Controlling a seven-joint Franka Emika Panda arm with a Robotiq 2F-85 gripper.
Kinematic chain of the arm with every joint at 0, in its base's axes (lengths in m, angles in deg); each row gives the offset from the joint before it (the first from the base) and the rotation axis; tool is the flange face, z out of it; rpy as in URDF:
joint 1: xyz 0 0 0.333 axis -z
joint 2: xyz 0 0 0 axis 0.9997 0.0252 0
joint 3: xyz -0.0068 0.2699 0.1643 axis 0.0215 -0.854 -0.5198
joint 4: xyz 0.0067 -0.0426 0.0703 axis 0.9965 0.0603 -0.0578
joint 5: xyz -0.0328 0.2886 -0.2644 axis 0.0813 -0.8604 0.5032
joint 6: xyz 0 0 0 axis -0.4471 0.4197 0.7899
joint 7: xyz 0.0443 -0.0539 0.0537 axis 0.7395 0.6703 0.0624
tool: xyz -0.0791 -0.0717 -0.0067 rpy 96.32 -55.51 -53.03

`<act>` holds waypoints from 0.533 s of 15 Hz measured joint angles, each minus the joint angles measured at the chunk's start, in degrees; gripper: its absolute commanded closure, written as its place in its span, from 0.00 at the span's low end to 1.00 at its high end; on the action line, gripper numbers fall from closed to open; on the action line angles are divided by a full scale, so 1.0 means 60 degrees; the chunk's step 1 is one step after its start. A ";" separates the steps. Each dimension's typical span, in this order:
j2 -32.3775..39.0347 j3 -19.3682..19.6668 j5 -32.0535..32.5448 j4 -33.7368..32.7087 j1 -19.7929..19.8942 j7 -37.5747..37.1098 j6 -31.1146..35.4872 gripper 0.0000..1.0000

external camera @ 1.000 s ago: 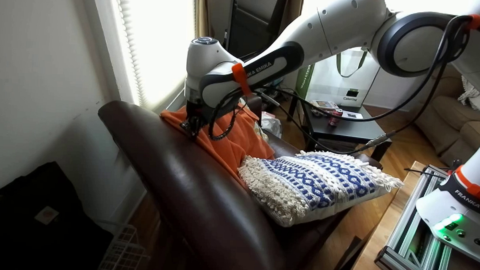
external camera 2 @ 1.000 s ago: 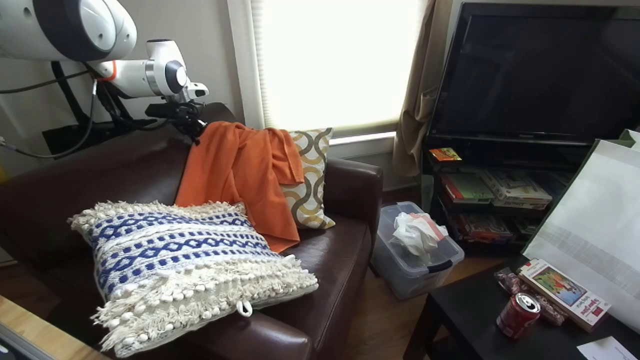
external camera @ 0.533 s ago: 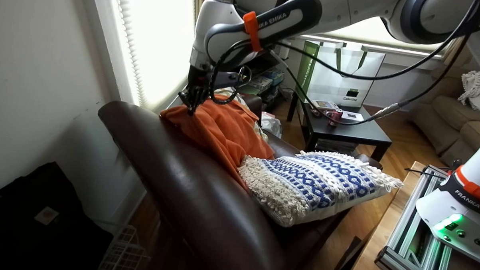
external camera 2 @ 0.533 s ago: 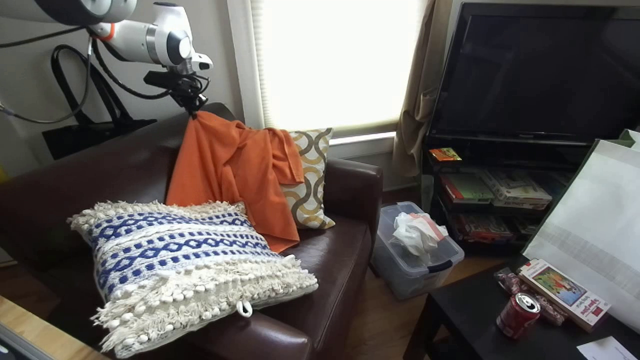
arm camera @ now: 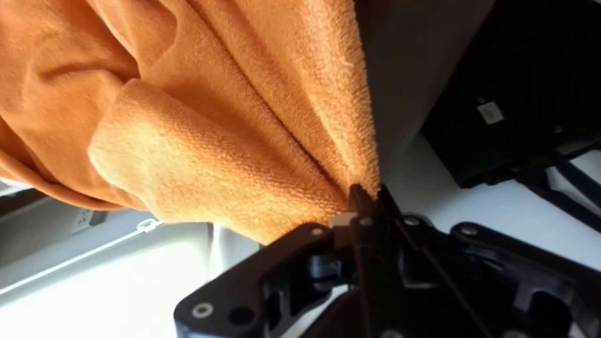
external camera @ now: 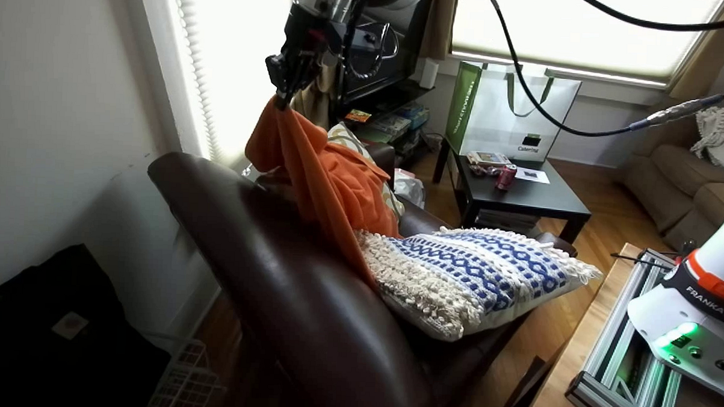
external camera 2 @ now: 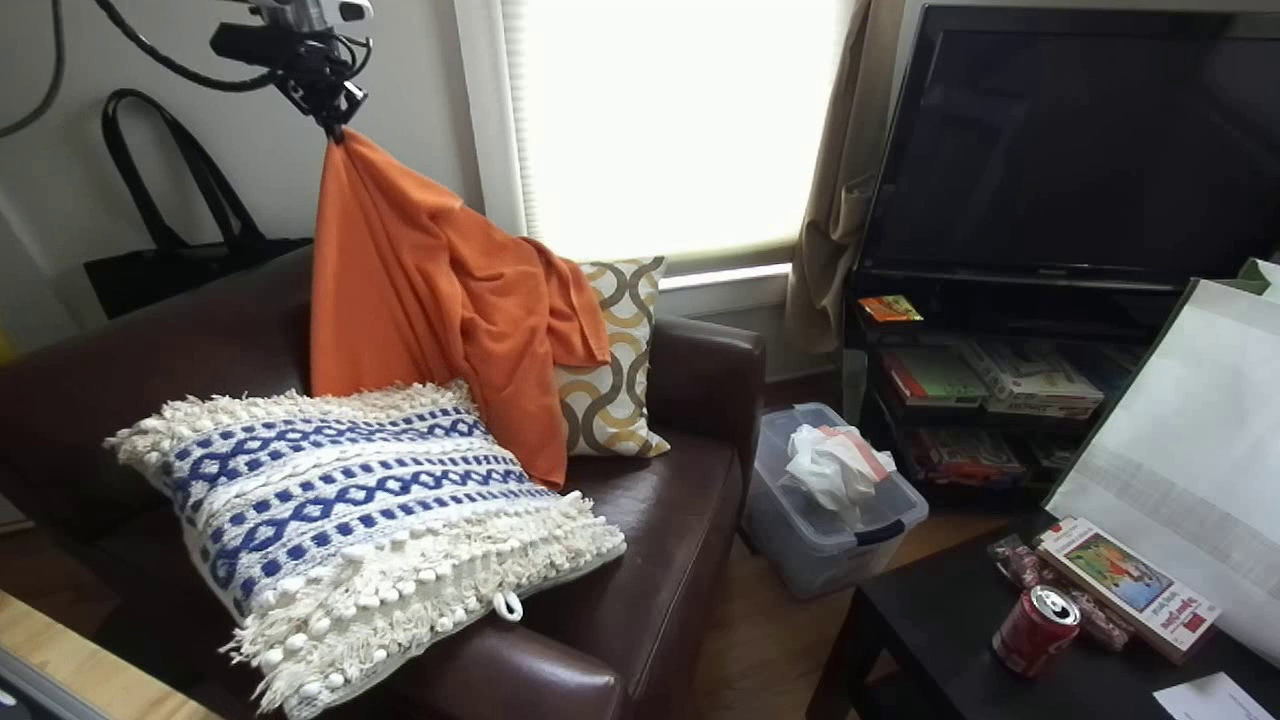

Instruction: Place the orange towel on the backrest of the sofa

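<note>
Nearest me runs the backrest of the brown sofa, with one tote on its wall side; the straps show in an exterior view and the wrist view. Above the backrest one gripper holds the one towel, fingers closed on a pinch of it, and the folds hang down on the seat side. Only the wrist view gives me that pinch up close, both fingertips together on the cloth. Past it, one pillow lies aslant on the brown sofa, touching the towel, and one cushion stands partly covered by the cloth. One bin beside the sofa shows plainly only in an exterior view. Farther on, one table bears one can and one book in both exterior views; one beige sofa and the farther of two windows show only in an exterior view.
</note>
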 measured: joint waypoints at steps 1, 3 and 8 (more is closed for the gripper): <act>-0.0321 -0.0174 0.0000 0.0169 -0.0011 0.0117 0.0001 0.99; -0.0862 -0.0489 0.0001 0.0424 -0.0076 0.0371 0.0005 0.99; -0.1600 -0.0813 0.0027 0.0646 -0.0556 0.1314 0.0201 0.99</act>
